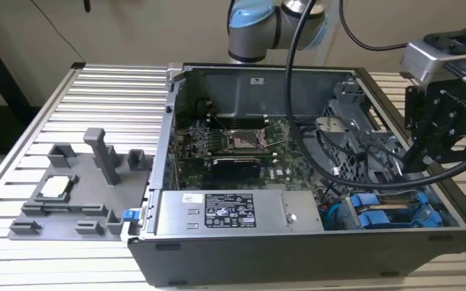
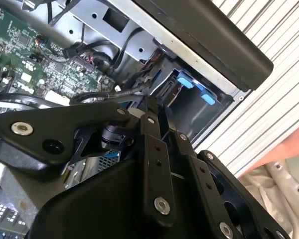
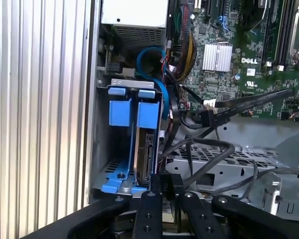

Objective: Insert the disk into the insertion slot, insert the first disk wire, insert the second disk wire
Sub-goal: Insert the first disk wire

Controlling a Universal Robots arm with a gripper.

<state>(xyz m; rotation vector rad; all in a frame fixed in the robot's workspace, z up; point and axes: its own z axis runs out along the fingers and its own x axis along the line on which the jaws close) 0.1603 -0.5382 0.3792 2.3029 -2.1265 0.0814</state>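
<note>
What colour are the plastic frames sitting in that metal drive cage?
The frames are bright blue, which shows best in the first wrist view.

White label (image 1: 229,210) on silver rectangular metal box (image 1: 300,213), well apart from black pincer (image 1: 415,159), print too small to read

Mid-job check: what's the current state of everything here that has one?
computer case: side open, insides exposed.
disk: on edge inside the insertion slot.
other blue carrier: in the neighbouring bay.
black wire connector: loose, plugged into nothing.
gripper: shut, at the disk's near end; contact unclear.
</note>
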